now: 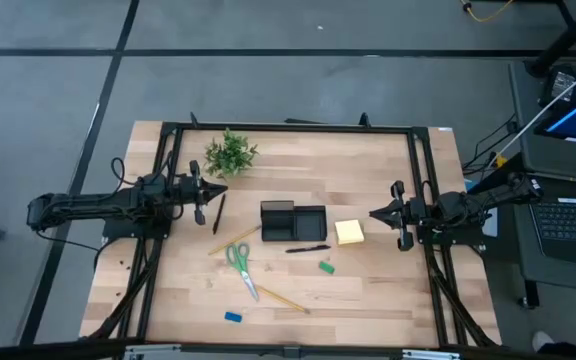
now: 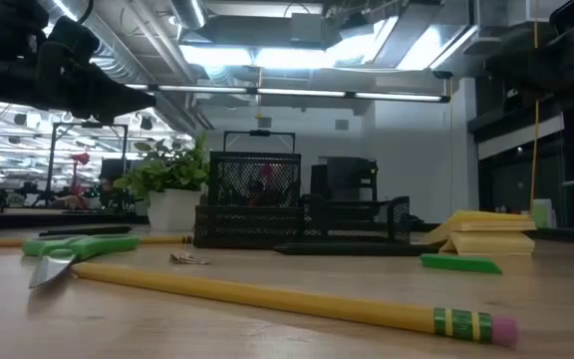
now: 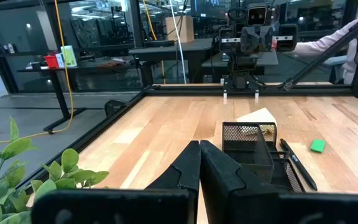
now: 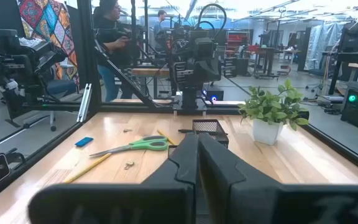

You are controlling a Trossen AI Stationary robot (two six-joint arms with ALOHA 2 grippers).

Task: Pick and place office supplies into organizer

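From above: black mesh organizer (image 1: 293, 221) at the middle of the pale wooden table (image 1: 388, 290), compartments too small to sort out; yellow sticky-note pad (image 1: 349, 232) just beside its right end, a black pen (image 1: 308, 248) along its near edge, another black pen (image 1: 217, 213) off to its left, green-handled scissors (image 1: 239, 266) crossing near a yellow pencil (image 1: 234, 240), second pencil (image 1: 281, 298) lower down, small green block (image 1: 326, 267) and small blue block (image 1: 232, 317) lying loose. Left gripper (image 1: 209, 190) at the left rail near the leafy plant (image 1: 230, 153), right gripper (image 1: 375, 214) at the right rail just beside the pad; both closed to a point, holding nothing, touching nothing. At table height: long pencil (image 2: 297, 297) with pink eraser cut across the foreground, scissors (image 2: 68, 253) partly blurred, wire organizer (image 2: 297, 214) behind, pad (image 2: 486, 234) with curled sheets, green block (image 2: 461, 263) flat before it; arms mere dark shapes overhead. From the left wrist: fingers (image 3: 188, 167) pressed together, empty; mesh organizer (image 3: 253, 152) partly hidden behind them, pen (image 3: 298, 169), green block (image 3: 317, 145); a sleeve (image 3: 328, 42) at the far edge. From the right wrist: fingers (image 4: 188, 155) shut, covering most of the organizer (image 4: 209, 128); scissors (image 4: 132, 146), blue block (image 4: 84, 142), potted plant (image 4: 271, 112); a person (image 4: 107, 37) beyond the table.
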